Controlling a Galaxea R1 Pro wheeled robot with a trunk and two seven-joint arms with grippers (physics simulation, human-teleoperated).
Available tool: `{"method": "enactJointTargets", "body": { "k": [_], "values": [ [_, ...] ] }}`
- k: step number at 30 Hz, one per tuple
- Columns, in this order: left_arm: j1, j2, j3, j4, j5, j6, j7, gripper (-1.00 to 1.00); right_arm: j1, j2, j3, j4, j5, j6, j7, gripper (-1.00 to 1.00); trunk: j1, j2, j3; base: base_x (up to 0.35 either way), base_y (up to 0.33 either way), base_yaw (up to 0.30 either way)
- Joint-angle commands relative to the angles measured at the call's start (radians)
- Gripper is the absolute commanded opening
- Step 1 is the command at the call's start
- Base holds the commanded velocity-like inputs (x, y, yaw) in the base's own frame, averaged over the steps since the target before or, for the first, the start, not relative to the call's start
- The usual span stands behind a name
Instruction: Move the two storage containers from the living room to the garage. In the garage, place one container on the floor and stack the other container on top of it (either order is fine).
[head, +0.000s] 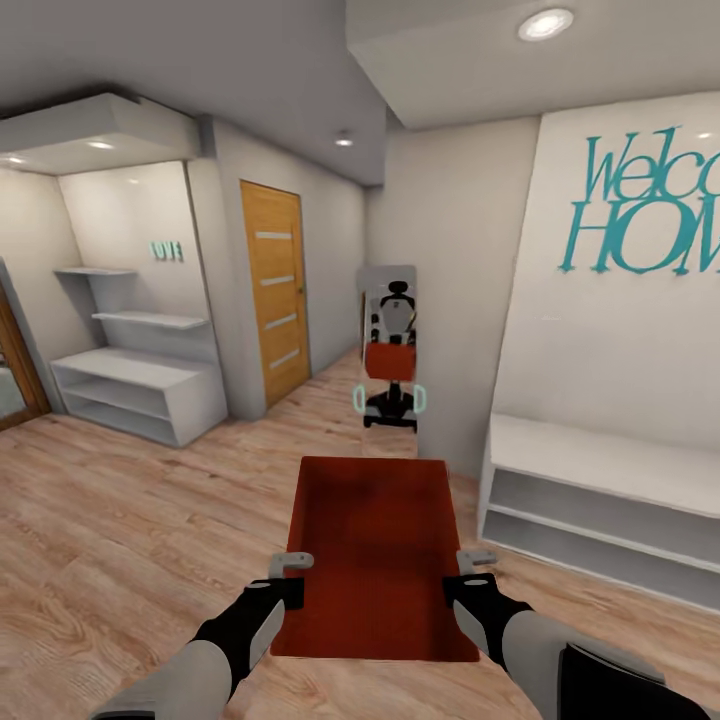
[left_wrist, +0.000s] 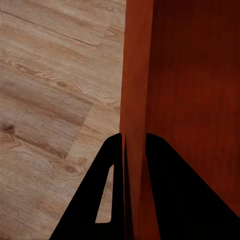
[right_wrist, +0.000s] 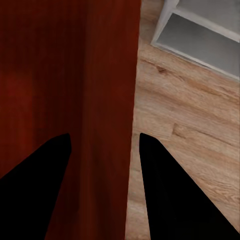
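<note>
Grippers (head: 291, 566) (head: 478, 560) clamp orange-red rectangular container (head: 372, 530) walls.

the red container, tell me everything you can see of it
The storage container is an orange-red, open-topped rectangular bin, plastic-looking, with an empty interior. It is held level above the wood plank floor, long axis pointing away from the robot. The left gripper straddles its left wall and the right gripper its right wall.

Wall lettering ahead of me

Large teal cut-out letters (head: 648, 205) on the white wall panel read "Welc" over "HOM", cropped at the edge; small teal wall letters (head: 167, 250) are too blurred.
</note>
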Motion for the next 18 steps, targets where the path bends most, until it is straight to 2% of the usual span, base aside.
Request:
{"method": "enactJointTargets", "body": {
  "k": [1,18],
  "values": [
    [0.001,0.008,-0.002,0.008,-0.006,0.005,0.002,-1.0,-0.001,-0.007,-0.026,0.001,0.005,-0.019,0.001,-1.0,0.001,-0.001,0.0,0.322,0.0,0.267],
    [0.001,0.008,-0.002,0.008,-0.006,0.006,0.002,-1.0,-0.001,-0.007,-0.027,0.001,0.004,-0.019,0.001,-1.0,0.001,-0.001,0.0,0.323,0.0,0.269]
  ]
}}
